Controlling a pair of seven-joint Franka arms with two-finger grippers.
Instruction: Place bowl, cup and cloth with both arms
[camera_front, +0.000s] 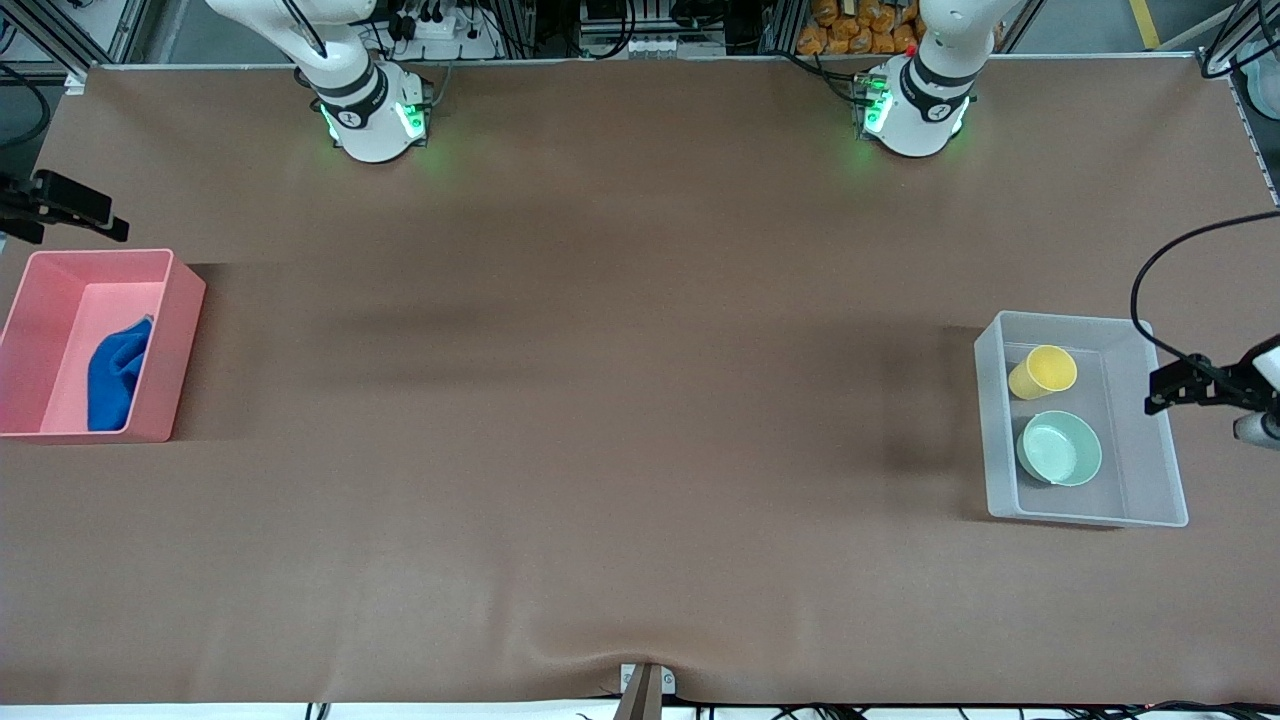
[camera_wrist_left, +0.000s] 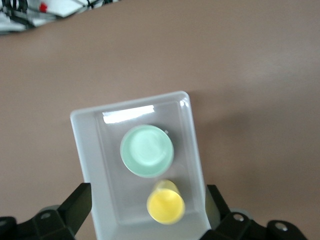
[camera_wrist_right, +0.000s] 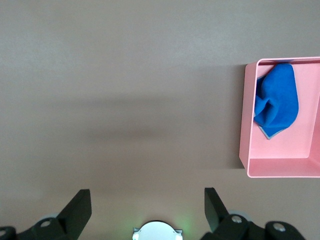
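Both arms hang high at the counter's ends, jaws released: the left gripper (camera_wrist_left: 145, 210) over the clear bin (camera_front: 1150, 440), the right gripper (camera_wrist_right: 147, 210) over bare counter (camera_wrist_right: 125, 75).

Even, bright light falls from overhead on my brown table (camera_front: 640, 400). Soft dark bands of shadow stretch across it at mid-height, with a denser patch beside the clear bin (camera_front: 1150, 500). In my left wrist view a white glare streak sits on that bin's floor at about eleven o'clock from the bowl (camera_wrist_left: 147, 151). That view is slightly soft.
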